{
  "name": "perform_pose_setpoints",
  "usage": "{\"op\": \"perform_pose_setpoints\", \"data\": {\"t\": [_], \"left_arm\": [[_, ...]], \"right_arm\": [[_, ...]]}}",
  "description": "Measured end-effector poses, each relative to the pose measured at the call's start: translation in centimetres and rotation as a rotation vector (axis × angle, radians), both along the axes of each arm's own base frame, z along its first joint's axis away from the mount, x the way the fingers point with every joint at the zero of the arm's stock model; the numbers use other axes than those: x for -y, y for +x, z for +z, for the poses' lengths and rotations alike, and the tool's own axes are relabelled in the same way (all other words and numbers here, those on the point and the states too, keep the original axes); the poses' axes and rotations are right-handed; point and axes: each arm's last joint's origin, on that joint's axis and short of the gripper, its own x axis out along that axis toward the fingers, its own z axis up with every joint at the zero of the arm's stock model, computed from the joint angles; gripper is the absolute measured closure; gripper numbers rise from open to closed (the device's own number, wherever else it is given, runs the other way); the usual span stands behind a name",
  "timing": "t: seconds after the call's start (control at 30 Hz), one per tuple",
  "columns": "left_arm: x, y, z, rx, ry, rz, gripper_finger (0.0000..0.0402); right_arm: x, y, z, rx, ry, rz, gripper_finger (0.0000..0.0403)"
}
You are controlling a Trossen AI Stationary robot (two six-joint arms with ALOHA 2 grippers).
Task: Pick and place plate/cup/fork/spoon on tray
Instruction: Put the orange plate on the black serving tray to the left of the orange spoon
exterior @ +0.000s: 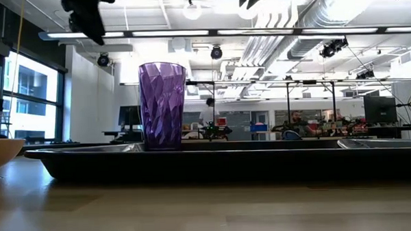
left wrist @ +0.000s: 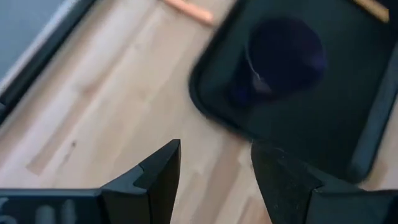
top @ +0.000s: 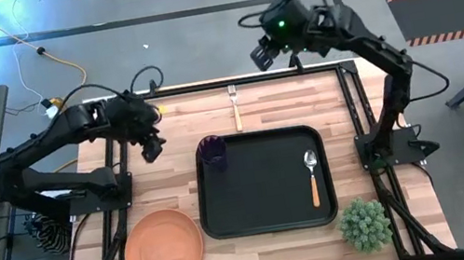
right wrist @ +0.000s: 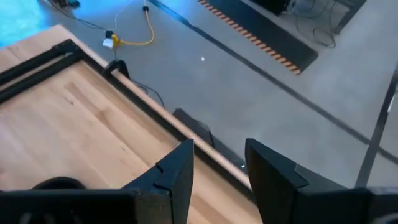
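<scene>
Wood table [top: 249, 118], frame centre: cup [top: 212, 150] upper left and spoon [top: 312, 173] right on tray [top: 265, 186]; fork [top: 234, 104] above, plate [top: 164, 248] lower left await. Left gripper [top: 151, 145], fingers apart, empty, beside cup. Right gripper [top: 263, 55], apart, empty, off table, top.

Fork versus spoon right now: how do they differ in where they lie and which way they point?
The spoon lies inside the tray, near its right side; the fork lies on the bare table beyond the tray's far edge. The spoon's bowl points away from the front edge with the handle toward it; the fork's tines also point away. Both lie flat, roughly parallel, ungripped.
</scene>
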Motion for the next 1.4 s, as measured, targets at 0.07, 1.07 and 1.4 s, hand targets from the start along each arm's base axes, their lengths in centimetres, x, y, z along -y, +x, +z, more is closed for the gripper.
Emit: {"op": "perform_pose_setpoints", "data": {"t": [0.07,1.07,1.4], "left_arm": [[0.7,-0.1,-0.2,-0.031,-0.012,-0.039,0.0217],[11.2,2.6,-2.4,-0.180,-0.032,-0.306,0.0218],[13.4,3.1,-7.9,-0.288,-0.051,-0.351,0.0218]], "right_arm": [[0.4,-0.5,0.4,-0.002,-0.002,0.014,0.0267],[2.5,-2.3,0.0,-0.055,0.090,0.034,0.0267],[2.3,-2.4,-0.3,-0.042,0.161,0.065,0.0267]]}}
